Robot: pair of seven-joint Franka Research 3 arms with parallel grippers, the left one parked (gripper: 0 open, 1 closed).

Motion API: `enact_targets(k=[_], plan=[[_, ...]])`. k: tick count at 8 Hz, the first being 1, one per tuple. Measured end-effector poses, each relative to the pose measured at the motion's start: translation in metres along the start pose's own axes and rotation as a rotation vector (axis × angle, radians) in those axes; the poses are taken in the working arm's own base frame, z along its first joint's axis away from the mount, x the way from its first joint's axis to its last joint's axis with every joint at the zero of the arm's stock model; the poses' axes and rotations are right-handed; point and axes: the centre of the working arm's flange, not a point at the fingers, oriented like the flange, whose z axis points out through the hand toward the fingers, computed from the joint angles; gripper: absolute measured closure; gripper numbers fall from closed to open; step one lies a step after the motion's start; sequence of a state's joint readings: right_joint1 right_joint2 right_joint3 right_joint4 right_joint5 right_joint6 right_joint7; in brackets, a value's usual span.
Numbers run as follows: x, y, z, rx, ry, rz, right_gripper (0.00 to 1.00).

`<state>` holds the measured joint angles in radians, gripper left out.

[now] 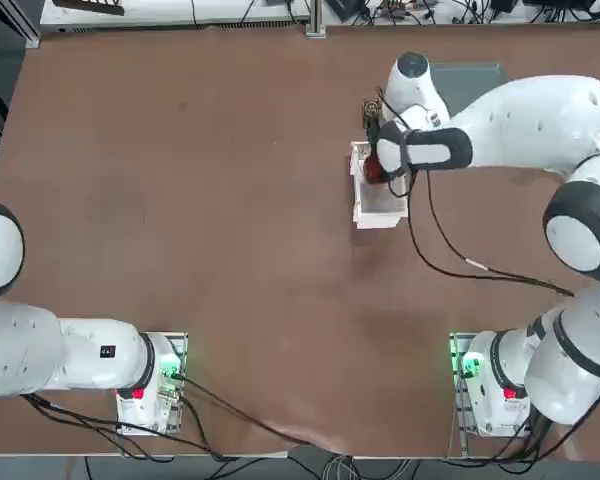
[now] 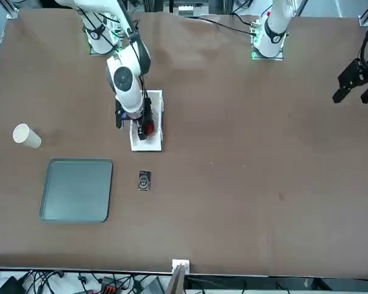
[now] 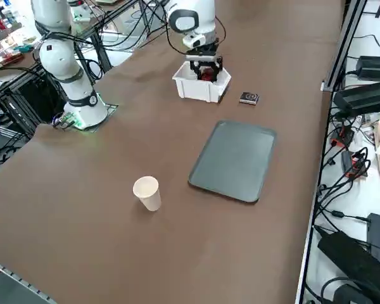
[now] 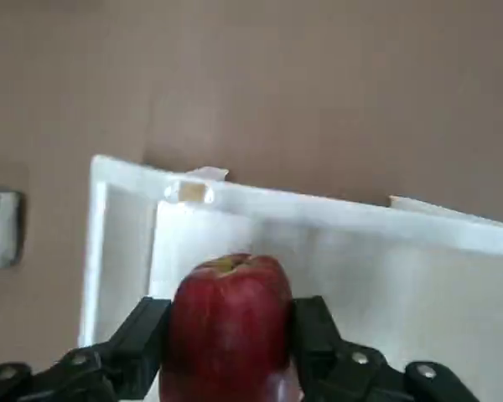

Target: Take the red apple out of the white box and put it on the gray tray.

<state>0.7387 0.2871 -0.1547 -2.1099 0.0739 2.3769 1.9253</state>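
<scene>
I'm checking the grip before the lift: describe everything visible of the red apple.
The red apple is round, glossy and dark red, with a yellowish-brown hollow on its end. No damage shows. It is in the white box, clasped between the right gripper's two black fingers, one touching each side. Its lower part is out of sight.

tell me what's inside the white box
In the white box, the red apple sits between the right gripper's fingers, touching both. The floor beneath the apple is hidden.

red apple seemingly inside white box
</scene>
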Motion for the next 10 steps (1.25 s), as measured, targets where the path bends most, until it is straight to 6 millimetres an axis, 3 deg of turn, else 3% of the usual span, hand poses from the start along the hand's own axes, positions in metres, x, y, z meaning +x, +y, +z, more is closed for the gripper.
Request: enact_targets(k=[2,3,4,7,10], plan=[[0.005,-0.007,-0.078,-0.031,-0.015,-0.106,0.19],[0.029,-0.014,-0.107,-0.041,-0.023,-0.183,0.19],[0.064,-0.027,-0.123,-0.039,-0.03,-0.267,0.19],[0.19,-0.074,-0.13,-0.005,-0.024,-0.559,0.19],[0.314,-0.107,-0.103,-0.014,-0.014,-0.869,0.2]])
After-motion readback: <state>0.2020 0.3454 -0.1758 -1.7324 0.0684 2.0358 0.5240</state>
